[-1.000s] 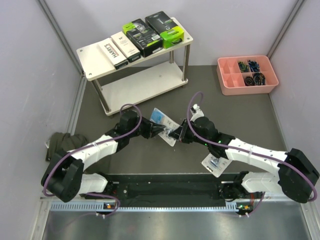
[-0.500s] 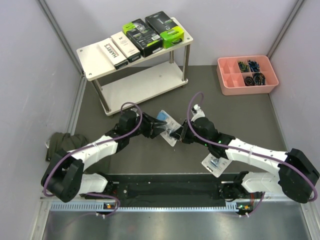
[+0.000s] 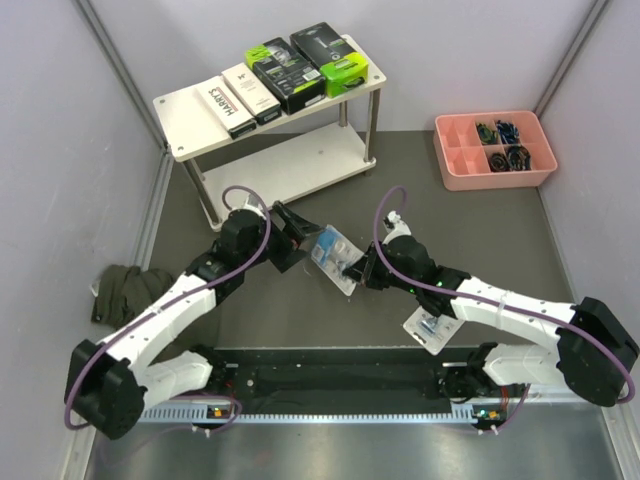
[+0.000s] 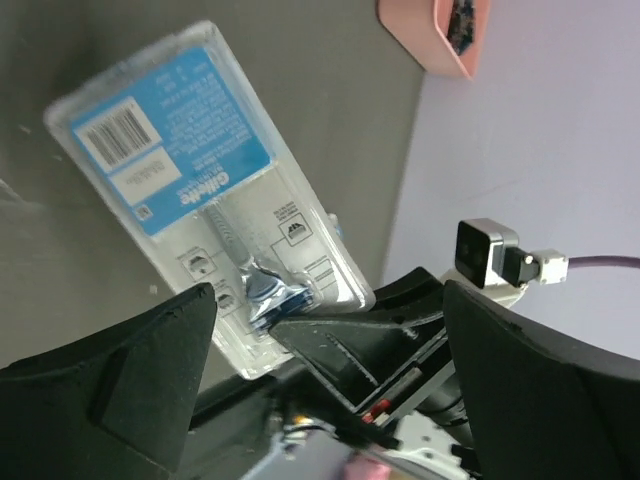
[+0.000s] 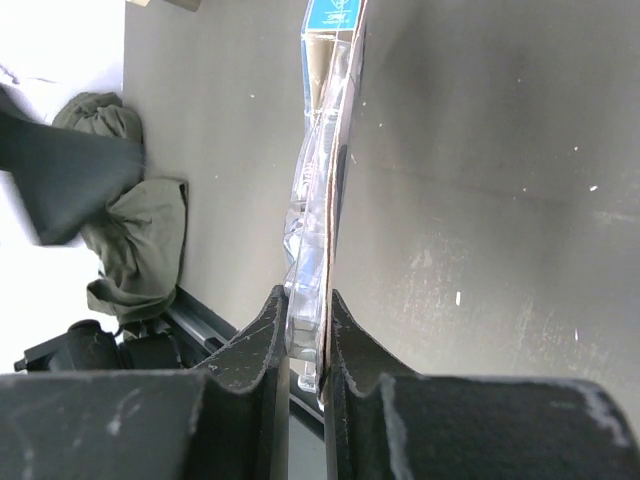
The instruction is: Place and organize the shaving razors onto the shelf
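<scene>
Pack [image 3: 333, 250] hangs at centre of counter [image 3: 420, 200], shelf [image 3: 190, 115] at its 11 o'clock; right tool [image 3: 357, 270] clamps its 5 o'clock end, left tool [image 3: 298, 232] gapes wide at its 10 o'clock; judged light, slick, flexing blister, so grip the flat card edge.

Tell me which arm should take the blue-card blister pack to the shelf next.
Right. The right gripper is shut on the blister pack at its edge, while the left gripper is open and not gripping it, though it sits nearer the shelf.
</scene>
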Controlling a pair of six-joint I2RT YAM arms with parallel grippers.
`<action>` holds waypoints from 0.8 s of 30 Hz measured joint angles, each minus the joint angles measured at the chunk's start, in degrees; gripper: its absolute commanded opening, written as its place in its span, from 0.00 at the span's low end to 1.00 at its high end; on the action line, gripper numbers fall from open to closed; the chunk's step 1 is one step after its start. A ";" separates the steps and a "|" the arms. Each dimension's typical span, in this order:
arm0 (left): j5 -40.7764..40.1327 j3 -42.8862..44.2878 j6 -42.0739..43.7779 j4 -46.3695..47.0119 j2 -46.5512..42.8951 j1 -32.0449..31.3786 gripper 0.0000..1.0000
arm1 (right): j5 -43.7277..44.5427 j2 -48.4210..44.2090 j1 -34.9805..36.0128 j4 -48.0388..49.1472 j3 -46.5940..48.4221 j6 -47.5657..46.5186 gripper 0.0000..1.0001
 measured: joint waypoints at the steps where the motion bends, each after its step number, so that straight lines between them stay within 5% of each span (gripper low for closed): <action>1: -1.14 1.49 2.14 -2.32 -0.61 0.00 0.99 | 0.00 0.02 0.00 -0.04 0.00 -0.02 0.00; 11: -19.96 12.85 24.30 -27.58 -6.58 0.00 0.99 | -0.68 0.02 -0.02 0.00 0.22 -0.94 0.00; 24: -26.64 8.22 29.83 -37.24 -10.19 0.04 0.99 | -11.58 1.40 -6.05 1.92 9.73 -1.81 0.00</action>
